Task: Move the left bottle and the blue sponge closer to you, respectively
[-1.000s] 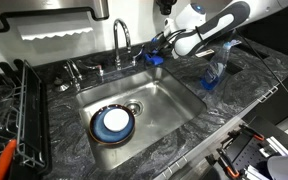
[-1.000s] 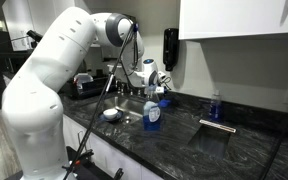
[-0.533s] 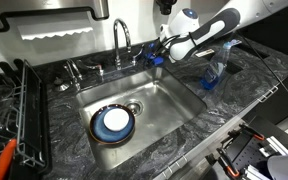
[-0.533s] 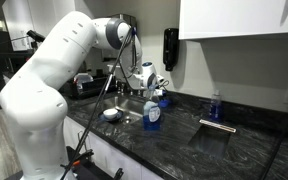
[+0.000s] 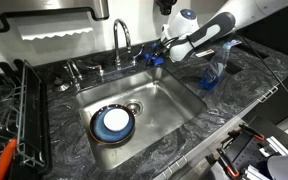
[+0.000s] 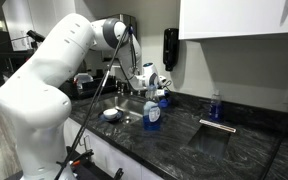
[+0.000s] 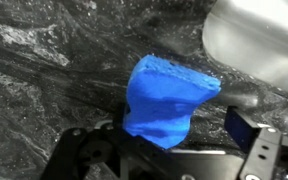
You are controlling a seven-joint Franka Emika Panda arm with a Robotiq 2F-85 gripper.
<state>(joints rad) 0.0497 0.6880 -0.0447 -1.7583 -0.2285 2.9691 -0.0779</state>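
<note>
Dark marble counter (image 5: 59, 125), sink (image 5: 164, 100) in the middle. Gripper (image 7: 174, 138) looks open over the blue sponge (image 7: 166, 95), behind the sink beside the faucet (image 5: 121, 40). Pull direction: toward the counter's front edge.

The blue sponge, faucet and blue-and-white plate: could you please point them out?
blue sponge (image 7: 169, 100): wrist view, middle of its face.
faucet (image 5: 116, 45): in an exterior view, its upright neck.
blue-and-white plate (image 5: 114, 122): in an exterior view, its white centre.

The faucet (image 5: 121, 40) rises just beside the gripper (image 5: 159, 55), which is open over the sponge (image 7: 164, 100). The bottle (image 5: 212, 72) stands near on its other side. Below, the sink (image 5: 174, 100) lies open, save the plate (image 5: 114, 123) by the drain.
</note>
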